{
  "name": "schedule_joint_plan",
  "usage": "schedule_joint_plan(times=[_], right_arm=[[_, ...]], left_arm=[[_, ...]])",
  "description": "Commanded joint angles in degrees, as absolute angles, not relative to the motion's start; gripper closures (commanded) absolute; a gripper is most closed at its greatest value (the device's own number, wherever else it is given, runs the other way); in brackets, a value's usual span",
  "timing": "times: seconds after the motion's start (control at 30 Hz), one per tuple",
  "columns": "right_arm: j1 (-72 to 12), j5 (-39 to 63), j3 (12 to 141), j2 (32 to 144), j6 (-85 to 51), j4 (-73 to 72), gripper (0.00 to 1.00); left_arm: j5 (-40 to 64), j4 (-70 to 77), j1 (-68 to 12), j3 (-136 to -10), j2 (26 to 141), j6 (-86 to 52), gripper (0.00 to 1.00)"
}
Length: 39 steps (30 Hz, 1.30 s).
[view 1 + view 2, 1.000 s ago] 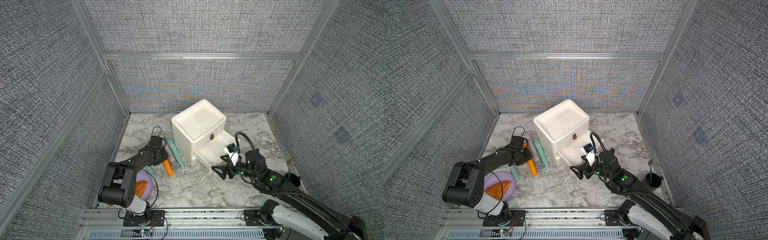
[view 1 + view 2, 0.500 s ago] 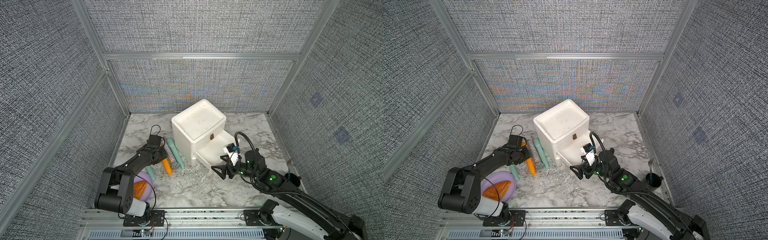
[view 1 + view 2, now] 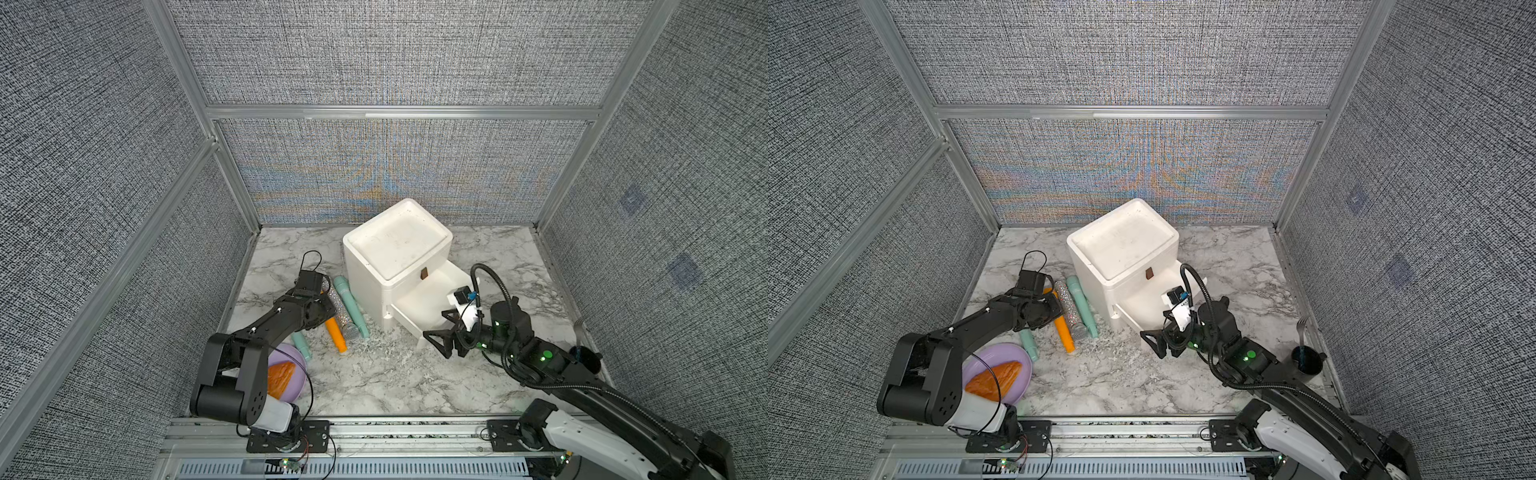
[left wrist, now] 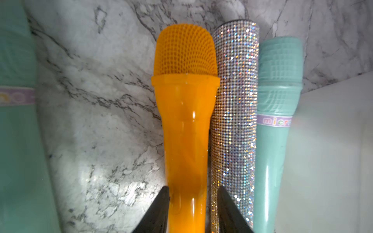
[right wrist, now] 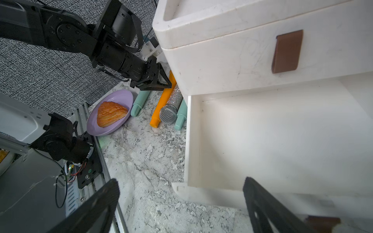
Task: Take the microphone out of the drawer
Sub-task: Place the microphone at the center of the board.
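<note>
Several toy microphones lie side by side on the marble table, left of the white drawer unit (image 3: pixel 395 253). They are an orange microphone (image 3: pixel 336 334) (image 4: pixel 185 121), a glittery one (image 3: pixel 341 311) (image 4: pixel 234 100) and a teal one (image 3: pixel 351 305) (image 4: pixel 276 121). A second teal one (image 3: pixel 301 345) lies further left. My left gripper (image 3: pixel 322 309) (image 4: pixel 192 188) is low over the orange handle, open a little; one finger touches it and the other stands just clear. The pulled-out drawer (image 3: pixel 419 303) (image 5: pixel 282 141) shows only bare white inside. My right gripper (image 3: pixel 440 328) (image 5: pixel 181 183) hangs wide open at the drawer's front corner, holding nothing.
A purple plate (image 3: pixel 1021 361) with a pastry (image 3: pixel 994 376) sits at the front left, partly under the left arm. At the right edge stands a black cup (image 3: pixel 1306 359) with a fork in it. Grey fabric walls close in three sides.
The left jaws have parted slightly around the orange microphone, which stays on the table. The left arm's lower links swung left, uncovering more of the plate. The right arm is still.
</note>
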<state>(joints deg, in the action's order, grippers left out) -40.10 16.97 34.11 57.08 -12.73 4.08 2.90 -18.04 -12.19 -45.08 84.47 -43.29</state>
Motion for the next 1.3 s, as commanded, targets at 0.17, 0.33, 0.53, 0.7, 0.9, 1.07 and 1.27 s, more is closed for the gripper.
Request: schedule_joint_plan(times=[0.17, 0.33, 0.53, 0.7, 0.9, 1.07, 1.27], right_arm=[[-40.33, 16.86, 34.58, 57.91, -12.54, 3.08, 0.02], [-40.26, 16.79, 34.76, 58.03, -12.24, 3.43, 0.02], [-40.30, 16.83, 34.67, 58.00, -12.29, 3.43, 0.02], [-40.42, 16.96, 35.18, 58.44, -12.22, 3.16, 0.02], [-40.67, 17.15, 35.81, 59.28, -12.09, 3.00, 0.02], [-40.89, 16.98, 36.25, 59.73, -12.15, 2.99, 0.02], [-41.04, 16.55, 36.40, 59.79, -11.90, 3.60, 0.02]], left_arm=[[-0.49, -23.39, -11.71, -47.02, 79.19, -40.99, 0.38], [-3.52, -27.66, -9.59, -46.88, 75.30, -39.99, 0.30], [-3.58, -30.66, -4.37, -44.47, 71.14, -39.33, 0.00], [-1.32, -30.51, 1.09, -41.73, 68.10, -37.57, 0.00], [-0.20, -28.88, 3.15, -40.62, 67.95, -36.08, 0.00], [2.56, -25.34, 3.48, -39.91, 71.01, -36.05, 0.00], [6.98, -19.64, 3.43, -38.69, 73.79, -36.30, 0.00]])
